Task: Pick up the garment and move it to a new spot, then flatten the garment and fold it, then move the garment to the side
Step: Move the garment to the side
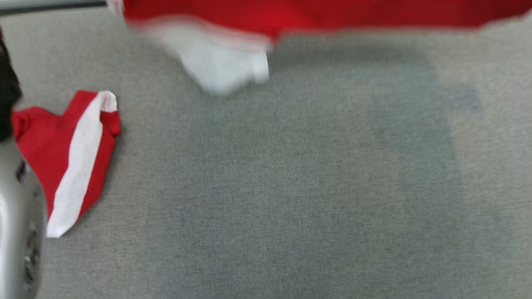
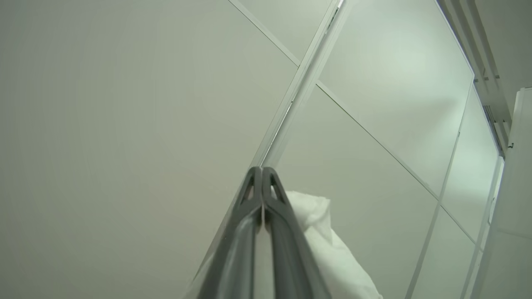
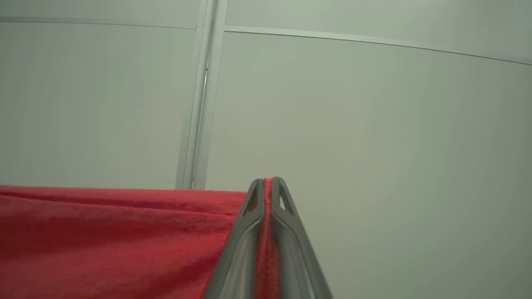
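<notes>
Garment point(image 1: 316, 14) is airborne: the red body is stretched along the top edge of the head view, and a white part point(image 1: 220, 66) hangs off it, blurred, above the grey desk point(image 1: 291, 187). Right gripper point(image 3: 268, 179) is pressed together with red cloth pinched in the seam between its fingers. Left gripper point(image 2: 262, 169) is pressed together too, with white cloth bunched against its side. I read that as a pinch on the white edge, but no cloth is visible at the tips, so I'd call it the shallower hold. Risk one: the blur suggests swing, and a thin bite on the left could slip and leave the cloth hanging from the right alone. Risk two: a red-and-white piece point(image 1: 70, 162) lies on the desk just beside my left forearm point(image 1: 16, 232), and I can't tell if it's joined to the held cloth. Laying down over it would make the flatten lumpy. Head view gives me the layout and that piece. For grip detail I go to the wrist views, which look past the fingers at pale wall panels point(image 3: 374, 124).
</notes>
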Robot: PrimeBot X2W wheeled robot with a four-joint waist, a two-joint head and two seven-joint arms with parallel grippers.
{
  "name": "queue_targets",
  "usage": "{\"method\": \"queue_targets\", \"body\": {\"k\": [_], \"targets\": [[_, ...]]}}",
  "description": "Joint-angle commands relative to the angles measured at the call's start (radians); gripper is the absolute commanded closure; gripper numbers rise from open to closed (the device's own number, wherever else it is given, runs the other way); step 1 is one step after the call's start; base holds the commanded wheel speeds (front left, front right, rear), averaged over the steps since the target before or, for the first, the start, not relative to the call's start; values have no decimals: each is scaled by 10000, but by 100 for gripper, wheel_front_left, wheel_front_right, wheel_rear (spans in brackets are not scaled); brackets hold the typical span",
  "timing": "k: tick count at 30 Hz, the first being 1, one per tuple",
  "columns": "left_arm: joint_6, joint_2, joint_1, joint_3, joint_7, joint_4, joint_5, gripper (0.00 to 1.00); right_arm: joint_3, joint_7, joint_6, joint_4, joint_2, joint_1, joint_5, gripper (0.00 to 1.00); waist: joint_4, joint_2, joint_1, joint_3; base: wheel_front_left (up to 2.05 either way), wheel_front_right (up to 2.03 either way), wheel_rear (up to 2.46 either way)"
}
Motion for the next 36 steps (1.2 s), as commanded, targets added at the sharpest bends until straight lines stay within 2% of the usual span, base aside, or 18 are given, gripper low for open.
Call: {"method": "queue_targets", "body": {"k": [1, 7, 8, 9, 15, 17, 22, 29, 33, 36], "targets": [[-211, 43, -572, 87, -350, 648, 174, 100, -96, -521, -7, 584, 46, -612, -194, 100, 70, 0, 0, 988, 0, 0, 0], [-1025, 22, -2068, -70, -1732, 2599, 716, 100, -360, -2220, -7, 2677, 295, -1966, -832, 100, 386, 0, 0, 1547, 0, 0, 0], [-1375, -68, -2113, -275, -2028, 3004, 856, 100, -214, -2444, -7, 3095, 377, -1875, -854, 100, 504, 0, 0, 1683, 0, 0, 0], [-1526, -114, -2029, -388, -2128, 3181, 919, 100, -106, -2506, -5, 3307, 404, -1720, -781, 100, 561, 0, 0, 1744, 0, 0, 0], [-2218, -323, -811, -1415, -2533, 3923, 1191, 100, 759, -2603, -5, 3962, 343, -225, -265, 100, 794, 0, 0, 1901, 0, 0, 0], [-2308, -66, -222, -2144, -2568, 3981, 1607, 100, 974, -2606, -7, 3860, 272, 486, -78, 100, 849, 0, 0, 1861, 0, 0, 0], [-2353, 388, 1621, -3450, -2786, 3963, 1829, 100, 1600, -2602, -5, 3714, 50, 2162, 439, 100, 954, 0, 0, 1546, 0, 0, 0], [-2353, 1342, 4007, -4945, -2730, 3528, 1285, 100, 2623, -2602, -7, 3913, -585, 3893, 1372, 100, 999, 0, 0, 690, 0, 0, 0], [-2352, 1752, 4759, -5517, -2643, 3383, 1203, 100, 3255, -2604, -7, 4269, -883, 4262, 1823, 100, 990, 0, 0, 283, 0, 0, 0], [-2353, 2068, 5406, -5993, -2517, 3233, 1034, 100, 4120, -2522, -7, 4653, -1103, 4577, 2265, 100, 966, 0, 0, -122, 0, 0, 0]]}}
